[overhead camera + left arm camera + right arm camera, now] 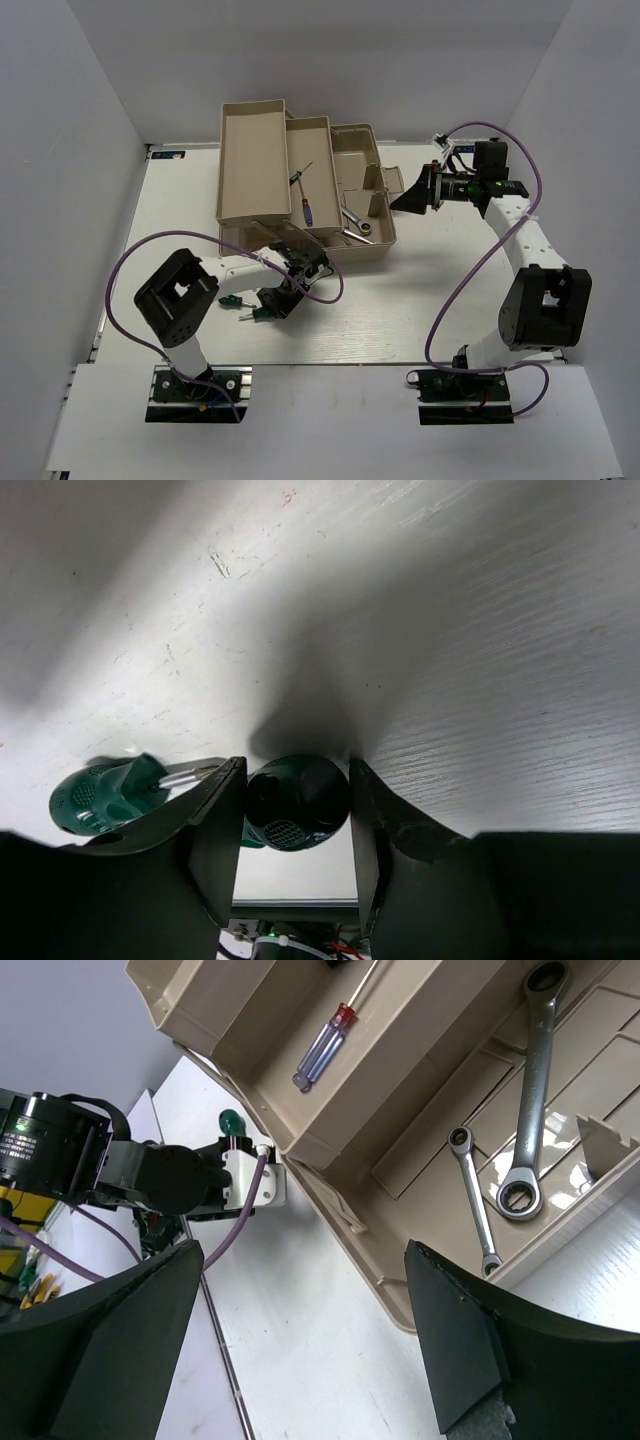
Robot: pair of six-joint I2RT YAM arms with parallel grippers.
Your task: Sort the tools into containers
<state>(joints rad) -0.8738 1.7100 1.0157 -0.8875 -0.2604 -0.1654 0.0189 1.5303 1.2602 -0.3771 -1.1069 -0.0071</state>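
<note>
The left claw is down on the tabletop, its fingers either side of a stubby green-handled screwdriver and, as far as this shadowed wrist view allows, clenched on the handle. Taking the thick handle rather than the thin shaft gives the pads something broad to bite. Just outside one finger lies the second green screwdriver, its shaft running in against the finger, so it may get nudged when the first is lifted. These two look like the only tools not yet sorted. Beyond this claw stands the toolbox, folded open so each level can be reached from above. Its base compartment holds two wrenches, and the middle tray above it carries the red-and-blue screwdriver and a slim green-handled screwdriver. The right claw hangs beside the box, released and empty, fingers spread wide, apparently kept clear of the other arm's path.
</note>
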